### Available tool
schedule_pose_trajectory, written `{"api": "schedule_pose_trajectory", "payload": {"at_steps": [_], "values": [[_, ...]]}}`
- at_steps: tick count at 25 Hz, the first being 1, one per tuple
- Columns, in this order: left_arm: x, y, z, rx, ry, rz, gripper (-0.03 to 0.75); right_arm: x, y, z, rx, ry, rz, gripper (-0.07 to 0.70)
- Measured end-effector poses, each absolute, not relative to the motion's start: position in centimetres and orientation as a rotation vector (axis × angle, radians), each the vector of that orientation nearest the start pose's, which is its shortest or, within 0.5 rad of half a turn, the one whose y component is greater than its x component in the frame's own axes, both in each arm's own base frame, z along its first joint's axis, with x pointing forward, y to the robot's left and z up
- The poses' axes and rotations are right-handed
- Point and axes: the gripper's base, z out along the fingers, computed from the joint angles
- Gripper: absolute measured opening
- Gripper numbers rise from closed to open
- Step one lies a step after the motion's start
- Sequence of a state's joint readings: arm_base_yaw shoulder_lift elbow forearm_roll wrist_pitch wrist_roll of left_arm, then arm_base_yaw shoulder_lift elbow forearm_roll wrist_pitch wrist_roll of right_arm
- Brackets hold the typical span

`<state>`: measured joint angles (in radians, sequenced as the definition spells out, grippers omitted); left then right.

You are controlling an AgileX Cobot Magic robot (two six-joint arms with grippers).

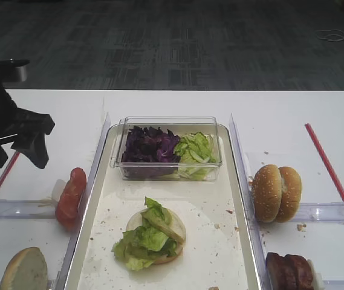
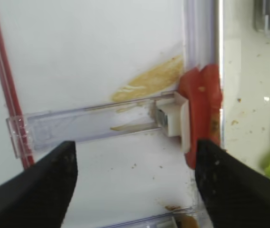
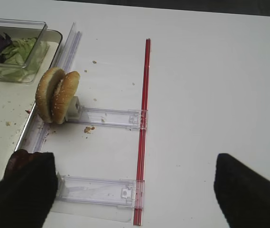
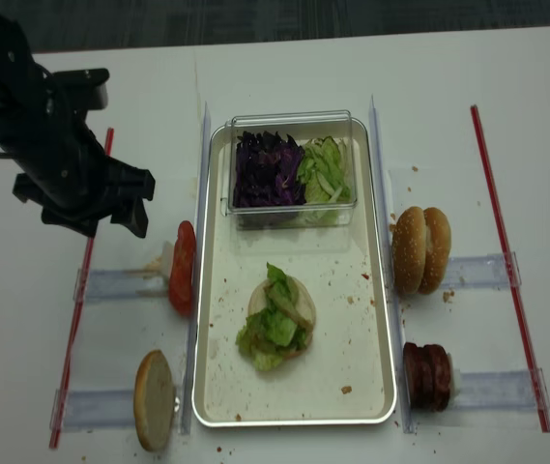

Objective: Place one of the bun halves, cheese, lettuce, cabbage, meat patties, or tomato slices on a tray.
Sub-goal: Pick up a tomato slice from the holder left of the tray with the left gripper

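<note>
Two spread fingers of the left gripper are still above and short of the thin, wet, floppy tomato slices; pinch gently across their faces.

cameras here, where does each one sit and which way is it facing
Exterior high: front, raised, facing the tray; left gripper shows.
Realsense: overhead, looking straight down; same gripper.
Right wrist: angled down at bun halves; dark jaws show.
Left wrist: straight down at tomato slices; open jaws show.
Both exterior views share the tray.
</note>
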<state>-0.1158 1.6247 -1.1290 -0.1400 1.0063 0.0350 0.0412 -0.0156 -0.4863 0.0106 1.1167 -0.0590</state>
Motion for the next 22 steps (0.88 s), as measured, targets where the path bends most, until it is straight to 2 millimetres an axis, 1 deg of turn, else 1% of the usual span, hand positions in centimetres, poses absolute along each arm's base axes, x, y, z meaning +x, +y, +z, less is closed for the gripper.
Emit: {"api": "schedule_pose_trajectory", "payload": {"at_steps": [6,12,16,22], "values": [[30.1,-7.9,24.7,0.198,2.987,-0.222,0.512,-0.8,0.1,26.9,-0.106,2.096,0.002,0.693],[29.3,-10.2,24.9,0.237,3.007,-0.234,0.503,-0.8,0.1,26.9,-0.108,2.096,0.001,0.693],[28.8,-11.0,24.8,0.264,3.033,-0.233,0.494,-0.8,0.1,26.9,-0.108,2.096,0.001,0.693],[28.7,-11.1,24.8,0.264,3.041,-0.233,0.493,-0.8,0.1,26.9,-0.108,2.096,0.001,0.693]]}}
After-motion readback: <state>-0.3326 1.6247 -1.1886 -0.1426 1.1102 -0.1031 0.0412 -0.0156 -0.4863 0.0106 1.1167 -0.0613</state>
